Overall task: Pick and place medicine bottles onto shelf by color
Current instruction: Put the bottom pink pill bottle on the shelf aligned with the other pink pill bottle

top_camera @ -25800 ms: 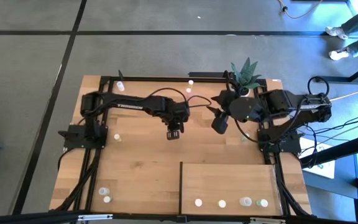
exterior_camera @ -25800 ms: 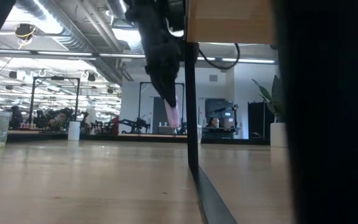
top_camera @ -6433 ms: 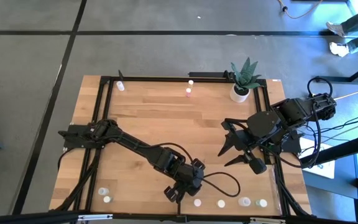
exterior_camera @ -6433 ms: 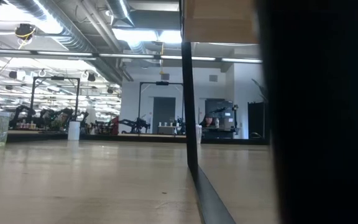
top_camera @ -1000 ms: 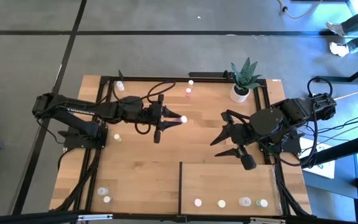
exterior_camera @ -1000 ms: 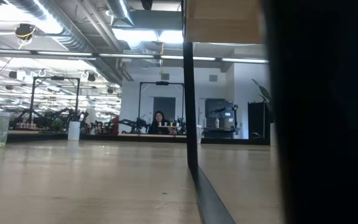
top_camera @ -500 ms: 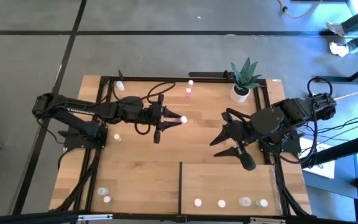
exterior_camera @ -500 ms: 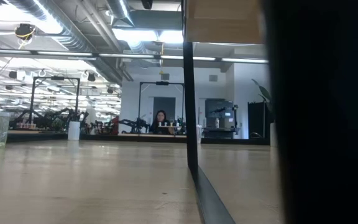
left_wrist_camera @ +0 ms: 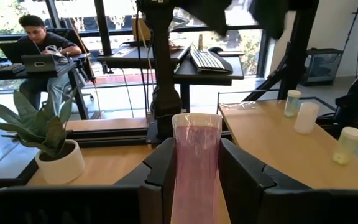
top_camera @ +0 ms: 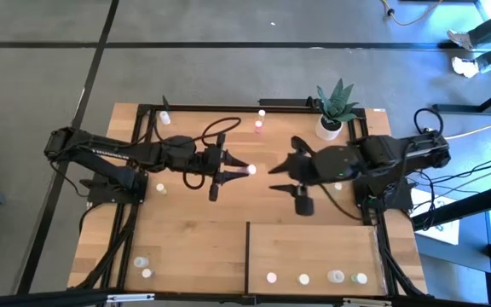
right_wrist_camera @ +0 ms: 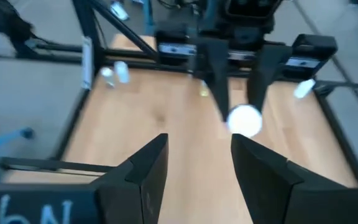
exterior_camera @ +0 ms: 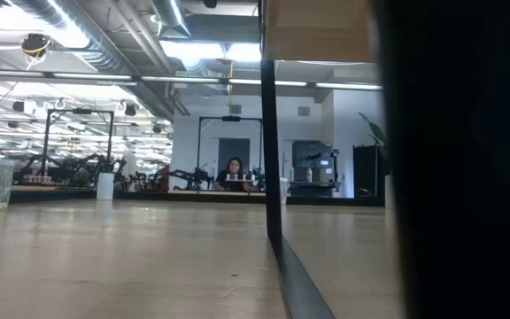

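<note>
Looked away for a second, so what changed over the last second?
The right gripper swung in from the table's right side toward the pink bottle, fingers open. The left gripper still holds that bottle out mid-table. The four bottles on the shelf are unmoved.

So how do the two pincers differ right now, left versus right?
The left pincer is shut on a pink bottle; the right pincer is open and holds nothing. In the right wrist view, the bottle's round white end faces the right pincer's gap but sits apart from it. The left reaches in from the table's left side, the right from its right. Both hover mid-table, tips facing each other.
</note>
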Tool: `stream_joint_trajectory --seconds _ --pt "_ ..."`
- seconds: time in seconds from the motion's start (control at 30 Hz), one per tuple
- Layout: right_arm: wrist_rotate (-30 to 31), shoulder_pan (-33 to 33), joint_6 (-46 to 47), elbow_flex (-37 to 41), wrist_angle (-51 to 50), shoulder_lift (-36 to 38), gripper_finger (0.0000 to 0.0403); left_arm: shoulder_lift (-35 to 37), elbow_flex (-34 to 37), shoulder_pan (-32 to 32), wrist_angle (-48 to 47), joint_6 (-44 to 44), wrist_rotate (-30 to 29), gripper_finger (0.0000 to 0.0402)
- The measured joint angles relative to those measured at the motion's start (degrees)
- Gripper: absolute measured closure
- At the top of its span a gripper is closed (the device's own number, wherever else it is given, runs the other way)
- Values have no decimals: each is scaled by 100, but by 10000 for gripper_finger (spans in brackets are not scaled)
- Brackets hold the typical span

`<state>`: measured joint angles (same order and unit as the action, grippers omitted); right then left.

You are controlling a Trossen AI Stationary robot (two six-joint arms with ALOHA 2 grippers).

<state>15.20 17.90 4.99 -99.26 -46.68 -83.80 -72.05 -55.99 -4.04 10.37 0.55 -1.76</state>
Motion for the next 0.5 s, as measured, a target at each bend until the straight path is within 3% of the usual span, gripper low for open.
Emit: stream_joint_trajectory --seconds 0.5 --pt "-93 -462 -208 8 230 -569 225 0 0 -65 64 -6 -2 308"
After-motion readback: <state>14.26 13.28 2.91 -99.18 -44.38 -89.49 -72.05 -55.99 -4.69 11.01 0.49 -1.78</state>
